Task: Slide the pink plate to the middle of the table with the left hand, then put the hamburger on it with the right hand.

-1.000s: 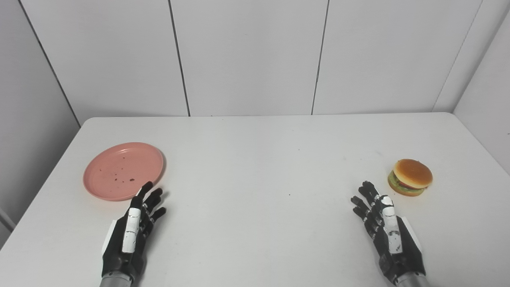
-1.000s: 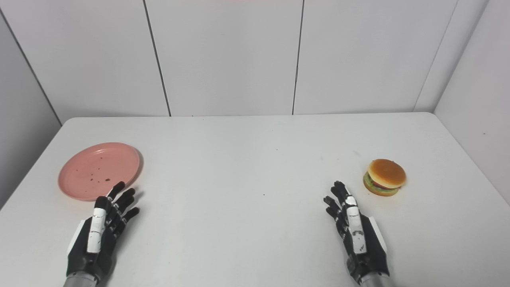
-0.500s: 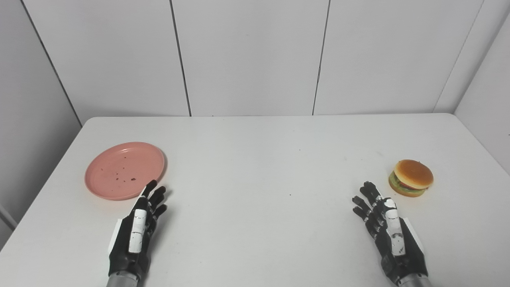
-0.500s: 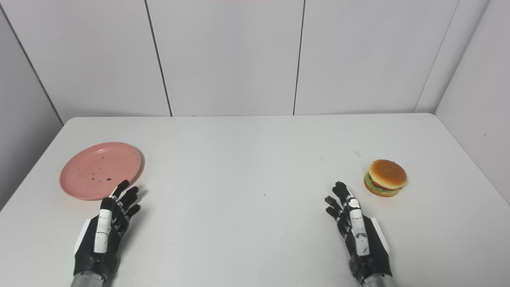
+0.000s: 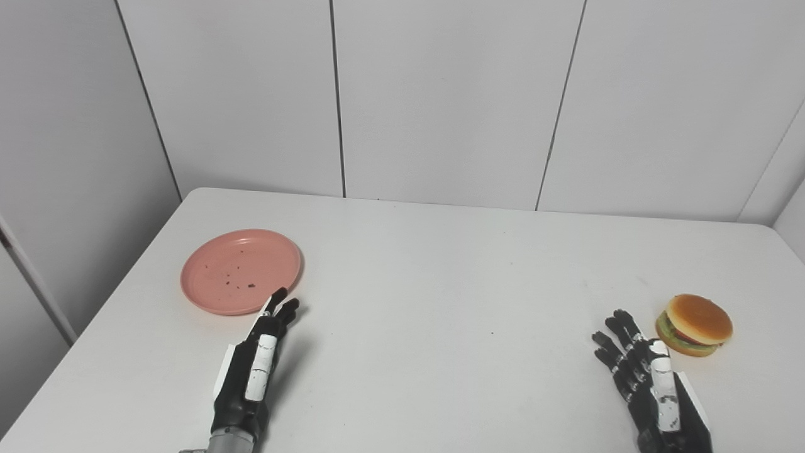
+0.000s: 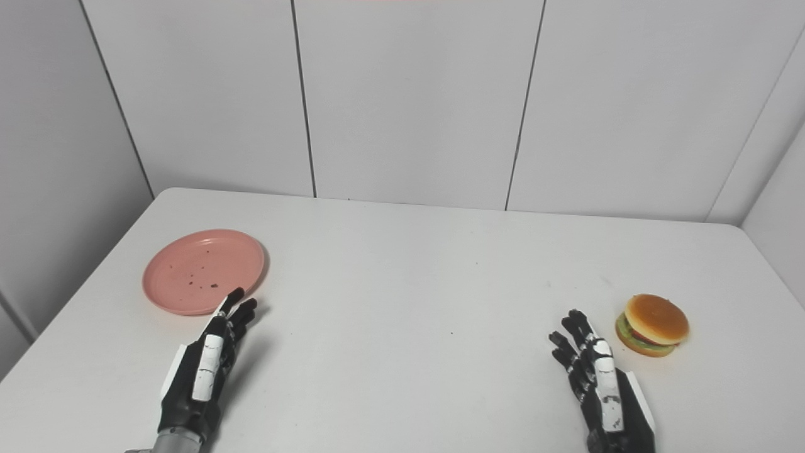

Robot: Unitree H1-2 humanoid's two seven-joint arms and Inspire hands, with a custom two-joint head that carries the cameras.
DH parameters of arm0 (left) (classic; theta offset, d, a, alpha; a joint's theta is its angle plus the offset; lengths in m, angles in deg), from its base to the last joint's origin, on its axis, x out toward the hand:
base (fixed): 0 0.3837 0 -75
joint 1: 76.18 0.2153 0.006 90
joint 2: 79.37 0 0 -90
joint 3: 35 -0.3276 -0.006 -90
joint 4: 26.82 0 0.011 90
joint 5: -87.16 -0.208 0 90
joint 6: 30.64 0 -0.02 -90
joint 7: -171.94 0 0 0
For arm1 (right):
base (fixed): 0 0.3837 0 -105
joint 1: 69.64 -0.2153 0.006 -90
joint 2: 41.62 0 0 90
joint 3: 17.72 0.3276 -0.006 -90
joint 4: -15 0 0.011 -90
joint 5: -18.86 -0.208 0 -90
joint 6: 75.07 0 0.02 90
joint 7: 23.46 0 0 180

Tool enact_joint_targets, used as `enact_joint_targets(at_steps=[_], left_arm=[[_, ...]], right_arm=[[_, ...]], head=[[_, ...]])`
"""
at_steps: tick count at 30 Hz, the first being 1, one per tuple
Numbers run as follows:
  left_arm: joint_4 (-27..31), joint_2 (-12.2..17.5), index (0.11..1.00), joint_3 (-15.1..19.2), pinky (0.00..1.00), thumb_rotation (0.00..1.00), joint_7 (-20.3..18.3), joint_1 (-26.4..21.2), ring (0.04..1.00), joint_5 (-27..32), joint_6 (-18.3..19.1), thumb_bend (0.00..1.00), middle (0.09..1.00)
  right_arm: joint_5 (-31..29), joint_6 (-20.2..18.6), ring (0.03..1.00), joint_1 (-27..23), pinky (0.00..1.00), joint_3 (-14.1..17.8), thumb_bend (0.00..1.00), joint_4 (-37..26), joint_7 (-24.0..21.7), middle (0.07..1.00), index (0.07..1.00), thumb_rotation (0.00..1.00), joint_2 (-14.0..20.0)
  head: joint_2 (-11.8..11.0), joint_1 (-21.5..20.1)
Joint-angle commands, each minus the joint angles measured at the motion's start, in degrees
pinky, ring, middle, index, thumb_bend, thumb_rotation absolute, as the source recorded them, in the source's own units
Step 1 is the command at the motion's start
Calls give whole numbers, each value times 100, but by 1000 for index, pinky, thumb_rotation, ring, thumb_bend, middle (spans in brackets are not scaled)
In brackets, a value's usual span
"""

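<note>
The left hand (image 5: 255, 368) lay low over the white desk (image 5: 440, 277) with its fingers (image 5: 278, 308) stretched out, only narrowly apart, and nothing in its grasp. The pink plate (image 5: 241, 270) sat flat on the desk just ahead of that hand and a little to its outer side; the fingertips reached the plate's near rim, though whether they actually touched it could not be told from either view. A few dark specks dotted the plate's surface. Well across the desk, the right hand (image 6: 597, 380) rested near the front edge, palm turned inward, fingers spread somewhat and curled slightly, holding nothing. The hamburger (image 6: 652, 325) stood upright on the desk just ahead of this hand and to its outer side, close to the fingertips but clearly apart from them, with its tan bun on top and a green layer showing at the bottom. Between the two hands the desk surface carried only faint small marks. Pale panelled walls (image 5: 440, 94) rose behind the desk's far edge.
</note>
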Motion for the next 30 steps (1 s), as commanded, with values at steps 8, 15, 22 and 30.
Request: enact_joint_targets(at_steps=[8,15,22,30], left_arm=[[-562,-218,919,-150,1000,964,6,-91,949,-45,-172,791,918],[-905,-185,921,-138,997,964,14,-176,951,-84,-459,780,917],[-1005,-225,920,-73,998,948,25,-203,949,79,-668,785,914],[-173,-231,894,-43,972,927,35,-426,925,386,-527,819,890]], right_arm=[[12,415,909,3,964,17,788,687,-170,955,949,1000,36],[64,616,916,-106,970,12,798,971,-184,962,950,1000,-15],[121,734,903,-175,966,72,810,1131,-98,954,930,1000,-104],[189,884,883,-253,927,156,771,1291,-29,938,931,1000,-117]], head=[[-293,93],[-440,79],[-478,-89],[-460,-81]])
